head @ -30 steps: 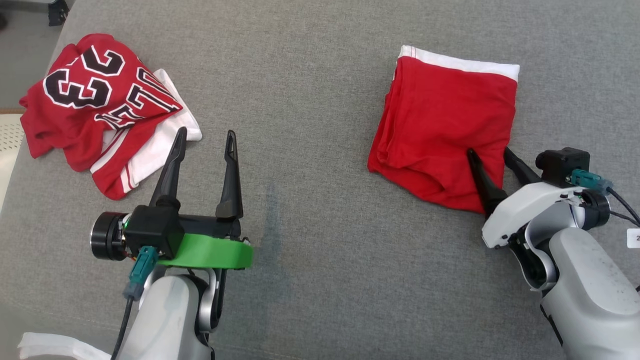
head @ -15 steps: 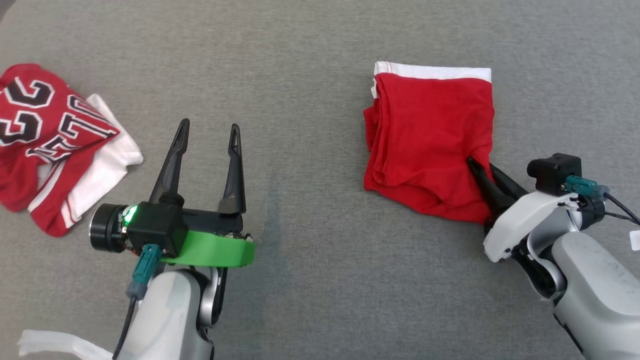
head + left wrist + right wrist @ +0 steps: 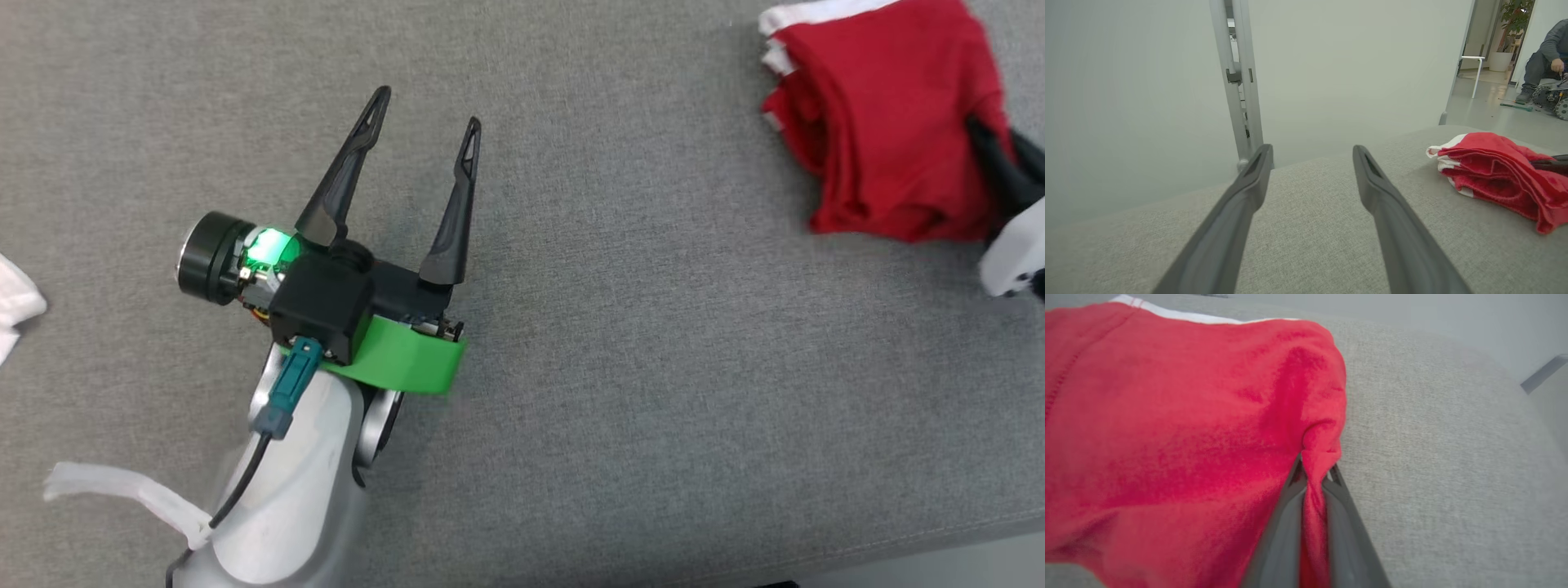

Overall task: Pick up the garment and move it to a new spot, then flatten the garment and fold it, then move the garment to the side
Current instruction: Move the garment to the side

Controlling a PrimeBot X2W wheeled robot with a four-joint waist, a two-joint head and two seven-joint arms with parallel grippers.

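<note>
Right claw: newly closed, clamping the garment by its edge.
Garment: lying folded on the grey fabric surface.
Left claw: hovering apart, empty.
Meaning: sideways move is likely starting.

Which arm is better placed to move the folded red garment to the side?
Right. The right gripper is shut on a pinch of the folded red garment at its edge. The left gripper hangs open above the grey surface, apart from the garment.
</note>
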